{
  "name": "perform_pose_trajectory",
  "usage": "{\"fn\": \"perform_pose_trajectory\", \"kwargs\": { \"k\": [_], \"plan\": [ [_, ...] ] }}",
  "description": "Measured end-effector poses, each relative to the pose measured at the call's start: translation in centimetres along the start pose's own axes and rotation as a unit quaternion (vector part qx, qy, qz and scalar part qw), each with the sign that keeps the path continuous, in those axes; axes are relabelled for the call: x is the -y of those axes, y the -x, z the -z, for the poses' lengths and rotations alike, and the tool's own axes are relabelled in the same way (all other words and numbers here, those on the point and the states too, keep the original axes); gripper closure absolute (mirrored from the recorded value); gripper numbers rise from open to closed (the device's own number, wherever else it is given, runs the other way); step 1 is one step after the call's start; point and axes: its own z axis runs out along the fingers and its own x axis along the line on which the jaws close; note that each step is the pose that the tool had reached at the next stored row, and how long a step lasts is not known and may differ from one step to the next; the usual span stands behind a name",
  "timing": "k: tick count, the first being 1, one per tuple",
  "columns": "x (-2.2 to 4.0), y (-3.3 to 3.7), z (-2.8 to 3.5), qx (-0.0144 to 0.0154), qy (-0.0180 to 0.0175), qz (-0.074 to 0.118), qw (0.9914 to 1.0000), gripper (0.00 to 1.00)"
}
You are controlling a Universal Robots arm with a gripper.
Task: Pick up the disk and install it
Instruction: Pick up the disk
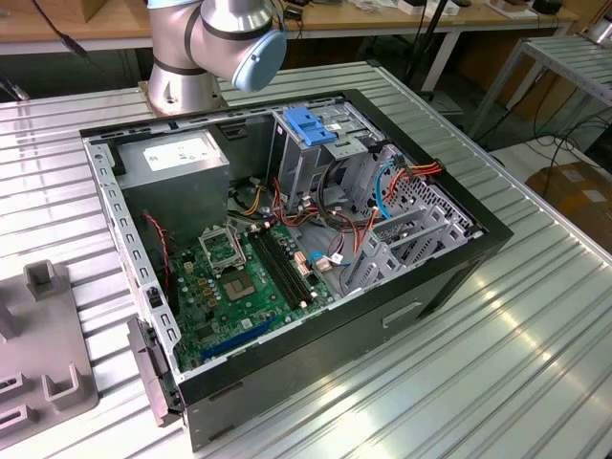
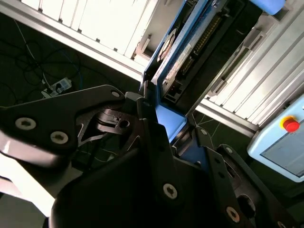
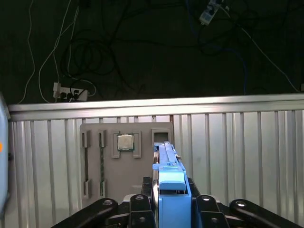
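The gripper (image 3: 171, 209) was closed on the disk (image 3: 167, 166). In both wrist views its black fingers (image 3: 202, 203) clamped the blue carrier rail from either side. The disk (image 2: 183, 47) stood on edge and projected forward past the fingertips.

In the first wrist view the disk was held in front of the grey fixture plate (image 3: 142, 175). This plate lay on the ribbed table (image 3: 237, 156), near the table edge that borders the floor. A processor chip (image 3: 124, 141) sat in a recess of the plate, and the free end of the disk lined up with the recess beside it. Contact between the disk and the plate could not be determined. Bare ribbed surface extended along that edge on both sides of the plate.

In the exterior view the computer case (image 1: 325, 363) lay open on its side in the middle of the table. The drive cage (image 1: 306, 167) stood against the far wall of the case, with the blue latch (image 1: 311, 124) on top. Cables (image 1: 373, 206) crowded the space just beside the cage, while the motherboard (image 1: 239, 277) lay exposed toward the near wall. The arm base (image 1: 182, 86) stood at the far edge, just behind the case. Wide bare table separated the case from the near edge and from the edge on the exterior view's right.
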Motion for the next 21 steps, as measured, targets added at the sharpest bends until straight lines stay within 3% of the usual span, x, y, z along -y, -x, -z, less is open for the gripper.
{"fn": "perform_pose_trajectory", "kwargs": {
  "k": [9, 19, 21],
  "plan": [
    [-0.01, 0.00, 2.48, 0.0000, 0.0000, 0.000, 1.00000, 0.63],
    [-0.01, 0.00, 4.73, -0.0003, 0.0000, 0.000, 1.00000, 0.63],
    [-0.02, 0.00, 5.47, -0.0004, 0.0001, 0.000, 1.00000, 0.63]
  ]
}}
